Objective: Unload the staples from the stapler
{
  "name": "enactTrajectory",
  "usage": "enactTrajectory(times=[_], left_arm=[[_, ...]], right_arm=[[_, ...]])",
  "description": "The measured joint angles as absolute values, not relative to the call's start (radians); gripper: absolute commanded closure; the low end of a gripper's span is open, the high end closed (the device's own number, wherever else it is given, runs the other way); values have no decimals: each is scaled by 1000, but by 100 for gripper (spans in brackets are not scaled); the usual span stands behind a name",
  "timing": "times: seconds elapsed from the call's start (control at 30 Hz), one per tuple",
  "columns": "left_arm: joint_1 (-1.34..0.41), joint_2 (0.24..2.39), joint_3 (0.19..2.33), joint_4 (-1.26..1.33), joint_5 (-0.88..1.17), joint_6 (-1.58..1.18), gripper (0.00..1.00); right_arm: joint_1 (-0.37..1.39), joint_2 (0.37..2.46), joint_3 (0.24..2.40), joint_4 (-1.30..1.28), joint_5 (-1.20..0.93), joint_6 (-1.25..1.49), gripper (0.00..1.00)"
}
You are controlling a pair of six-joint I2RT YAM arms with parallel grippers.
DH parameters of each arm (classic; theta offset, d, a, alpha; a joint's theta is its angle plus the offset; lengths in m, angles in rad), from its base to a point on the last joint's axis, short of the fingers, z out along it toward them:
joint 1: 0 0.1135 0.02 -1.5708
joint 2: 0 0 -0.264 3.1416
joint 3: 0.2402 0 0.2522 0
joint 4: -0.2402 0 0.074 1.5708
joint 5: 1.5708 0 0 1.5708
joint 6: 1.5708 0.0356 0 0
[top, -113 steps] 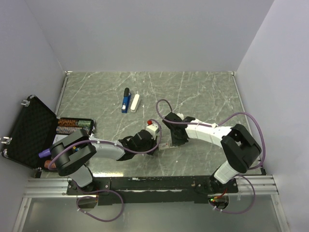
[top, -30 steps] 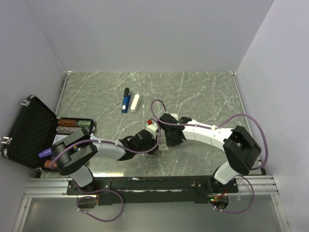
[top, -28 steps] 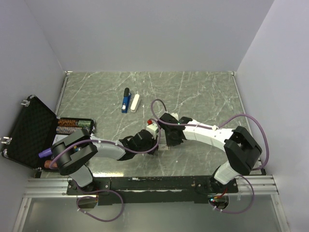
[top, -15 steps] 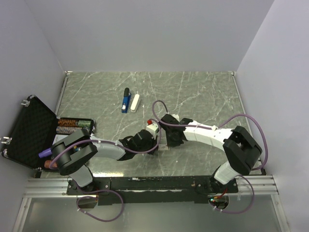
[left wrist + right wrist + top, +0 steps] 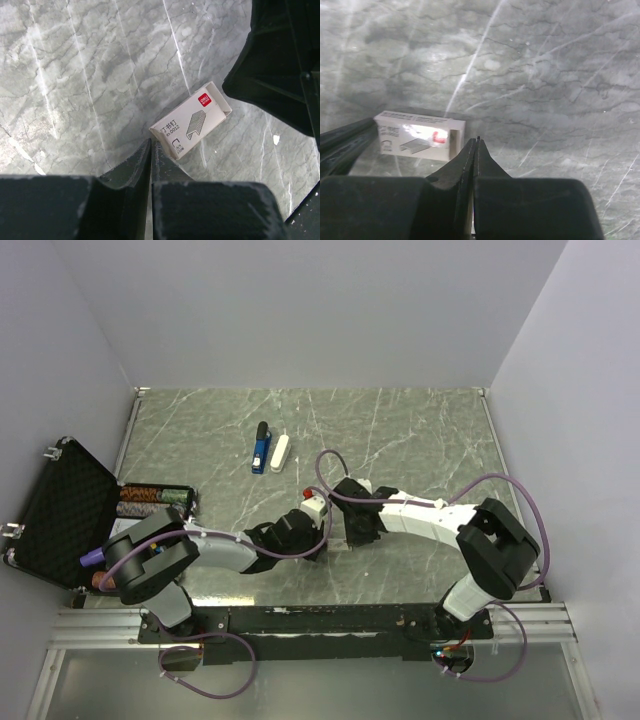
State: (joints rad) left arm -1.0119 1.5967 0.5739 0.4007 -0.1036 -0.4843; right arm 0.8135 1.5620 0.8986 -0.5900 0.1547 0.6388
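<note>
I read a red deli logo and 0012 on the staple box [image 5: 192, 120], centre frame. Left gripper [image 5: 151, 142] fingers together at its corner; right gripper [image 5: 476, 140] together just beside it.

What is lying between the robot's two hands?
A small white staple box lies flat on the table, between the left hand and the right hand, both shut. Both wrist views show it best.

A grey-green marbled table [image 5: 420, 430] fills the middle of the overhead view. Upper centre, the blue stapler [image 5: 261, 447] lies flat, a white oblong bar [image 5: 280, 452] just to its right. The wrist views show a small staple box [image 5: 191, 127] flat on the marble. Far left lie rows of patterned chips inside an open black case [image 5: 65, 510].
</note>
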Motion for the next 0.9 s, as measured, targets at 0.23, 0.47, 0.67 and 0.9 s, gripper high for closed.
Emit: enactTrajectory(times=[0.23, 0.47, 0.67, 0.9], left_arm=[[-1012, 1596, 570, 406, -104, -488, 89], [-1012, 1596, 570, 407, -103, -492, 89], [-1012, 1596, 570, 407, -103, -492, 89], [-1012, 1602, 570, 418, -102, -492, 90]], right_arm=[[809, 1562, 880, -576, 147, 639, 100], [808, 1576, 875, -551, 119, 640, 100], [807, 1582, 875, -543, 100, 640, 100], [804, 1583, 875, -533, 78, 640, 100]])
